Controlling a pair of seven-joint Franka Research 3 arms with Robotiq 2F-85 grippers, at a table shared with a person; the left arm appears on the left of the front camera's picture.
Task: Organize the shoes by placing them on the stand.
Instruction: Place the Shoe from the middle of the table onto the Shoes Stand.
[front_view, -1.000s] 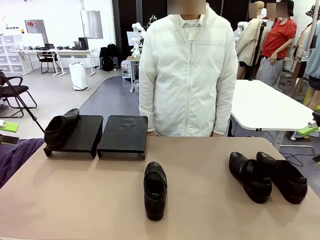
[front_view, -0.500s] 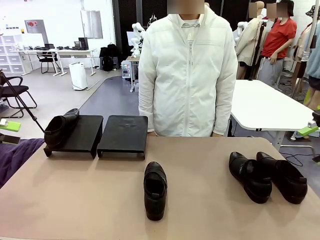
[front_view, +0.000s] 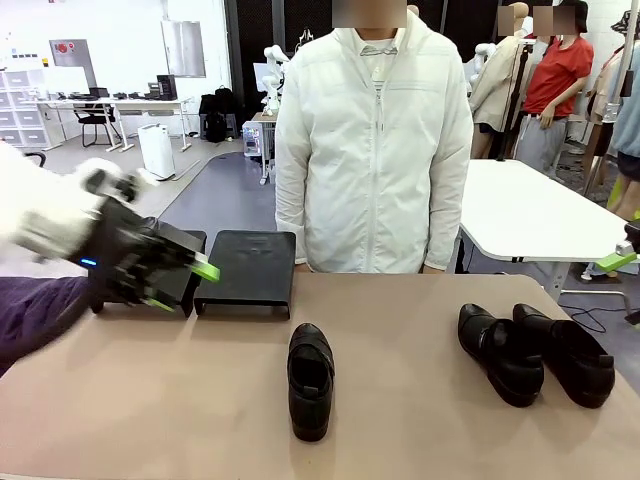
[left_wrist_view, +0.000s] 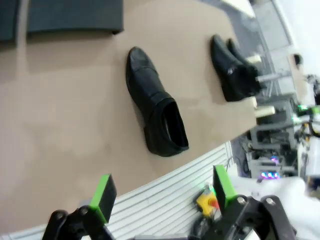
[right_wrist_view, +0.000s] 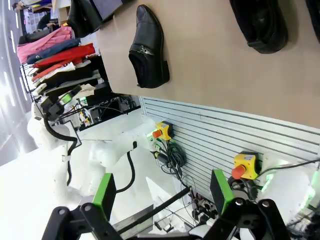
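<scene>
Left claw (front_view: 184, 287) has swung in over the stand (front_view: 247, 262), jaws spread, empty; middle shoe (front_view: 311, 380) looks stiff, glossy-slick, so grip its heel collar.

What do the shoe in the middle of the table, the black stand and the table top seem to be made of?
Middle shoe: probably leather, smooth, with a slight gloss on the toe. Stand: looks like matte black plastic or coated metal; I cannot tell which. Table top: plain beige, matte, likely laminate.
</scene>
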